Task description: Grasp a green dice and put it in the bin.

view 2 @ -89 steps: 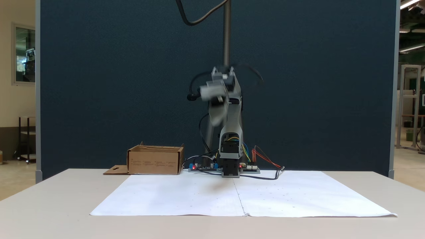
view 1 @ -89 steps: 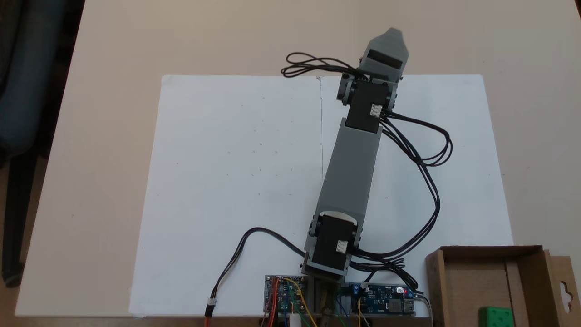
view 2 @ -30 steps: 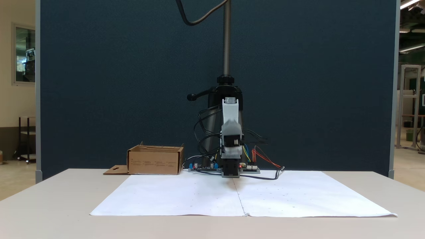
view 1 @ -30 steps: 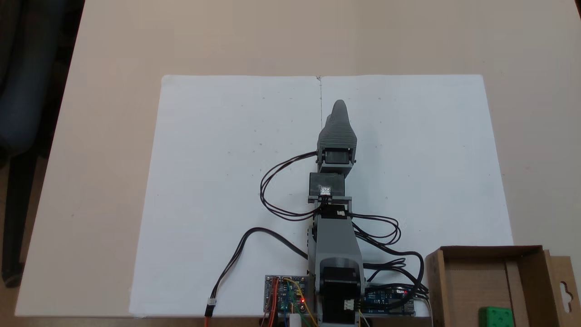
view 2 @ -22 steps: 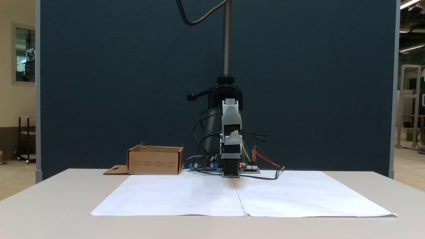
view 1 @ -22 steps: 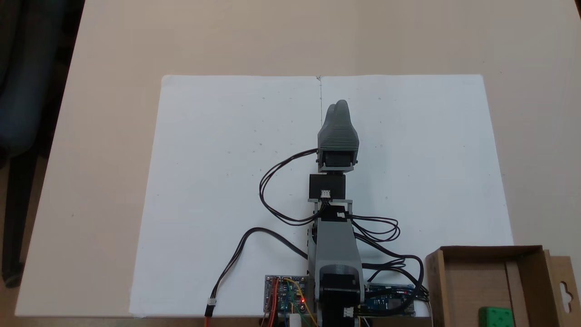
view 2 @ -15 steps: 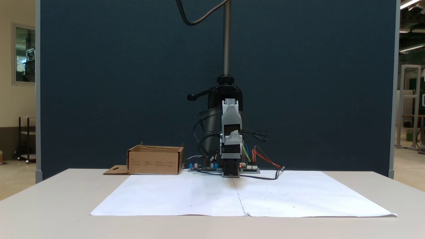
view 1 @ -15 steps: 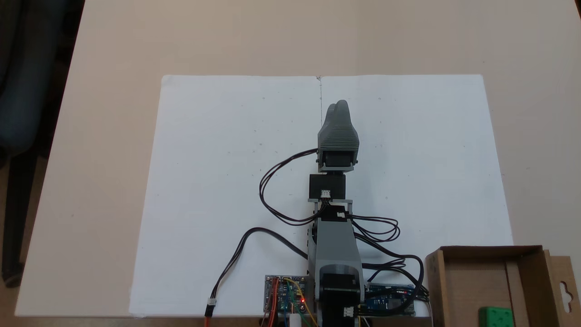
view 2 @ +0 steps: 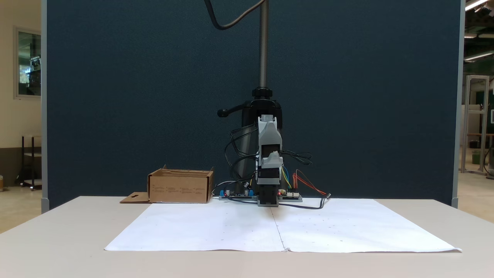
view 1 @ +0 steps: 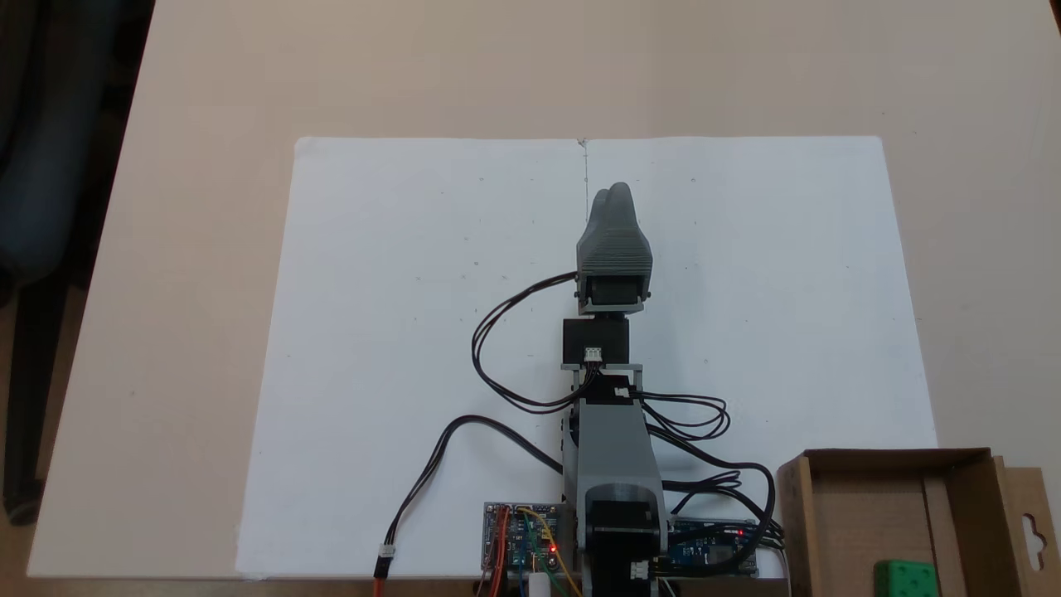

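Note:
The green dice (view 1: 905, 578) lies inside the bin (view 1: 895, 454), a brown cardboard box at the lower right corner of the fixed view from above. Only its top shows at the picture's bottom edge. In the fixed view from the front the bin (view 2: 180, 189) stands left of the arm's base, and its walls hide the dice. My gripper (view 1: 614, 192) is folded in over the middle of the white paper, far from the bin. Its two grey jaws are partly open with nothing between them. From the front the gripper (view 2: 272, 156) hangs above the base.
White paper (view 1: 414, 332) covers the table's middle. Circuit boards (view 1: 522, 543) and looping black cables (view 1: 497, 348) sit around the arm's base. A camera pole (view 2: 263, 42) rises behind the arm before a dark blue partition. The bin's hang-tab flap (view 1: 1028, 522) sticks out to the right.
Three seconds ago the arm reached far over the paper's back edge; it has since folded back to the centre line. In the last half second it has barely moved.

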`<action>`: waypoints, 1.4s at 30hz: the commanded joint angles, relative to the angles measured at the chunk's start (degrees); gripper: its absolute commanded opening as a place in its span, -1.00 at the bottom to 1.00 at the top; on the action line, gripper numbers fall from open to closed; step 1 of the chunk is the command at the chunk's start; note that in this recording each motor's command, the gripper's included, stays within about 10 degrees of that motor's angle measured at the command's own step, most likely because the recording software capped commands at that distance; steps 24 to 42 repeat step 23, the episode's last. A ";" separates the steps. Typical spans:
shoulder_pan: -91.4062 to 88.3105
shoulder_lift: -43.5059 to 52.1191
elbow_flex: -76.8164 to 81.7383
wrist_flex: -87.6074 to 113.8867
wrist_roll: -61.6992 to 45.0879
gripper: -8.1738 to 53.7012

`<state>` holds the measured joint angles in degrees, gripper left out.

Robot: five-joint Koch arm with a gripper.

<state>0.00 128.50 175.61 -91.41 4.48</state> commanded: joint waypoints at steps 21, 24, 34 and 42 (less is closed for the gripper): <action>-0.35 5.01 3.78 -4.48 -3.16 0.72; -0.35 5.01 3.78 -4.39 -3.25 0.72; -0.35 5.01 3.78 -4.39 -3.25 0.72; -0.35 5.01 3.78 -4.39 -3.25 0.72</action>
